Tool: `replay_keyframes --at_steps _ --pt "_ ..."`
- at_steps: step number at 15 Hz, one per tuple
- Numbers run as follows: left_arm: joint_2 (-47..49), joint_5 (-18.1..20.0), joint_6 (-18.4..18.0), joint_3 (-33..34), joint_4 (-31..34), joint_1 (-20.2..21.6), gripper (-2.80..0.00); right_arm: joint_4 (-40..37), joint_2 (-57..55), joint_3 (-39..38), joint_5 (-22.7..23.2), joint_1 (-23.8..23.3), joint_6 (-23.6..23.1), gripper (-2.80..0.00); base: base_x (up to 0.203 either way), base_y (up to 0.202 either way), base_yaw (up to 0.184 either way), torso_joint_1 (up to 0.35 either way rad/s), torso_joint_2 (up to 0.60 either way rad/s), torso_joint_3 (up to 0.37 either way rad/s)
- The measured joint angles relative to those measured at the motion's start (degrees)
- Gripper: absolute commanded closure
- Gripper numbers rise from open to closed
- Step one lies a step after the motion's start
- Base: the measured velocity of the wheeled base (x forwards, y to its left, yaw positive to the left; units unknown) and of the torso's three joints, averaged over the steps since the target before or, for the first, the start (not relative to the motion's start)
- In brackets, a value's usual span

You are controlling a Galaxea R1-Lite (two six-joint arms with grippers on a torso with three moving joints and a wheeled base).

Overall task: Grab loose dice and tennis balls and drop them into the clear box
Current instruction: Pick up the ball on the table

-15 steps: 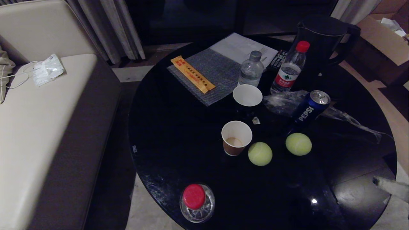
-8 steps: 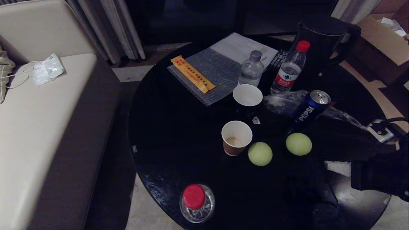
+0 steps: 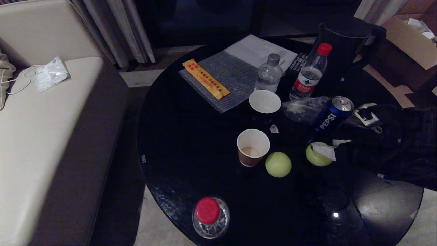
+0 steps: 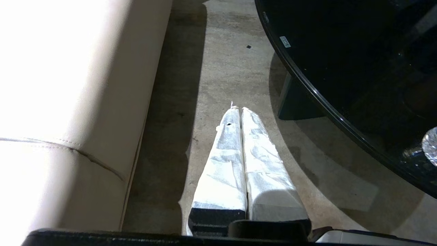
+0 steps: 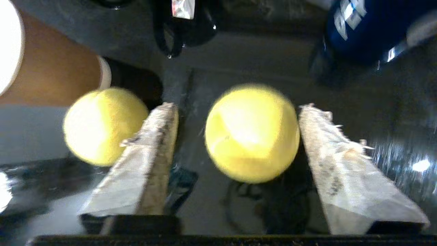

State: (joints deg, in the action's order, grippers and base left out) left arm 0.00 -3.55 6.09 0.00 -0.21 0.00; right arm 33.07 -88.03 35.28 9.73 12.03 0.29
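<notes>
The right hand (image 5: 235,136) is spread wide around the right ball (image 5: 252,132) on the black bench (image 3: 191,147), a finger (image 5: 344,171) on each side, not clenched. The other ball (image 3: 278,164) lies just beside a paper cup (image 3: 253,147). The left hand (image 4: 240,112) hangs pressed together over the floor (image 4: 222,68) beside the bench.

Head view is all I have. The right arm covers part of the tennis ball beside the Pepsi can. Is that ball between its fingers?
Observer: Yes. In the right wrist view the right gripper is open and straddles that tennis ball, which sits on the table.
Operator: And the other ball, is it in the way?
Observer: No. The second ball lies outside one finger, next to the brown paper cup.
Operator: Where is the left arm?
Observer: The left gripper is shut, hanging over the floor between the sofa and the table edge.
</notes>
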Motion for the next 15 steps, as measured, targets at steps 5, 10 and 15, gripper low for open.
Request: replay_keyframes --at_steps 5,10,15 --pt "0.0 0.0 0.0 0.0 0.0 0.0 0.0 0.0 -2.8 0.6 -0.2 0.1 -5.1 -2.8 0.0 0.0 0.0 0.0 0.0 0.0" --pt "0.0 0.0 0.0 0.0 0.0 0.0 0.0 0.8 -5.0 0.5 -1.1 -1.0 -6.7 -2.8 0.0 0.0 0.0 0.0 0.0 0.0" --pt "0.0 0.0 0.0 0.0 0.0 0.0 0.0 4.2 -7.3 0.5 -1.9 -2.5 -6.3 -2.8 0.0 0.0 0.0 0.0 0.0 0.0"
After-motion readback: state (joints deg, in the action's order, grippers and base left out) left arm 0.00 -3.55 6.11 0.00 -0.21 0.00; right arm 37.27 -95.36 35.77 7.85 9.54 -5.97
